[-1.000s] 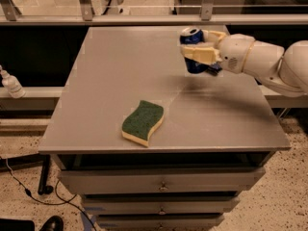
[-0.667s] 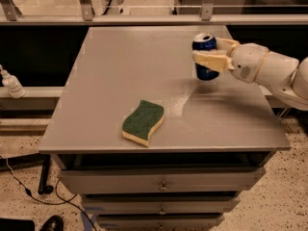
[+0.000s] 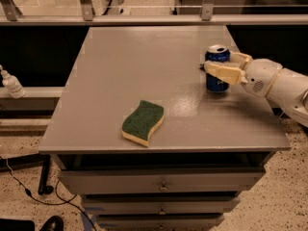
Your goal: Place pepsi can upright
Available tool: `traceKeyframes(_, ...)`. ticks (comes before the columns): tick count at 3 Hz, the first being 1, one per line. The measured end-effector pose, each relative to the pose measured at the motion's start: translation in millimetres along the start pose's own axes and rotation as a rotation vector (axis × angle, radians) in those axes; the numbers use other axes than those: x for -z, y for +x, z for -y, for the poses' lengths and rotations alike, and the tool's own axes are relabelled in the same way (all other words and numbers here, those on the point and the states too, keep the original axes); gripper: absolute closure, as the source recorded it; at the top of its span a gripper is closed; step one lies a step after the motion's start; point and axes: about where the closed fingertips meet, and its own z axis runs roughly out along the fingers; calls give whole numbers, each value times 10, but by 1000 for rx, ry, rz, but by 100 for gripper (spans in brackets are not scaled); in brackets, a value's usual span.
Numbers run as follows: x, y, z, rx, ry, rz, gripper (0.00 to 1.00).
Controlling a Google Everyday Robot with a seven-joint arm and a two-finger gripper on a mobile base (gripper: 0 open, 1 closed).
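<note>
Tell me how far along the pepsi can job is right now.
Looks done: the pepsi can stands upright, silver top up, its base apparently resting on the table near the right edge. In hand: the gripper is closed around the can's middle. Left: opening and backing the arm away without tipping it.

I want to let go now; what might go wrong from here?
The gripper clasps the can, upright on the table. A finger dragging as it opens or backs away may tip it. The can stands toward the table edge on the arm's side, so a knocked can might roll off.
</note>
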Motion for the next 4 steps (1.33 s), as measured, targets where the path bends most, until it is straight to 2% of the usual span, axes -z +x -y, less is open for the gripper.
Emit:
traceKeyframes(1, 181, 124, 10, -42, 16, -8, 84)
traceKeyframes(2, 268, 214, -2, -66, 22, -14, 61)
traceKeyframes(4, 268, 184, -3, -66, 22, -14, 15)
